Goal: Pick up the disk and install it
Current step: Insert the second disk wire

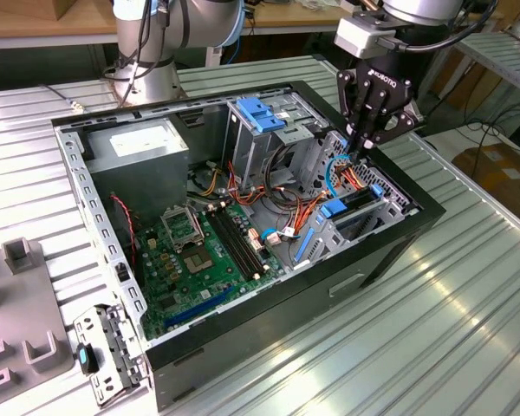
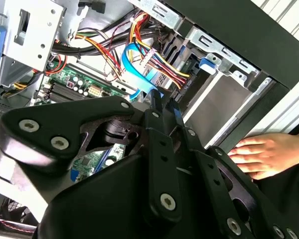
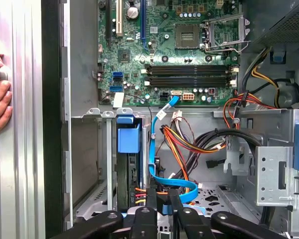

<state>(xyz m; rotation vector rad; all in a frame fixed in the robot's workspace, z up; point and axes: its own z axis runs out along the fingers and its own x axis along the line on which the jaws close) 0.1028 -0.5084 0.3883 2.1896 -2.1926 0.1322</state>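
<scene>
The disk [image 1: 355,201] sits edge-up in the drive cage at the open computer case's corner on the exterior view's right, with bright blue rail tabs at its ends. In the first wrist view the disk [image 3: 125,172] lies in its slot under a blue tab [image 3: 128,134]. My black gripper [image 1: 365,144] points down into the case just above the cage, beside the disk. Its fingers stand together with nothing of the disk between them. The gripper [image 3: 163,199] tips are at a blue flat cable [image 3: 162,185]. In the second wrist view the gripper [image 2: 163,99] hangs over that same cable.
Red, yellow and black wires [image 3: 189,144] crowd beside the cage. The motherboard [image 1: 199,251] fills the case floor, with a grey power-supply box [image 1: 143,147] and a light-blue latch plate [image 1: 260,113] behind it. A person's hand [image 2: 259,154] rests outside the case wall. A metal bracket [image 1: 108,351] lies on the table.
</scene>
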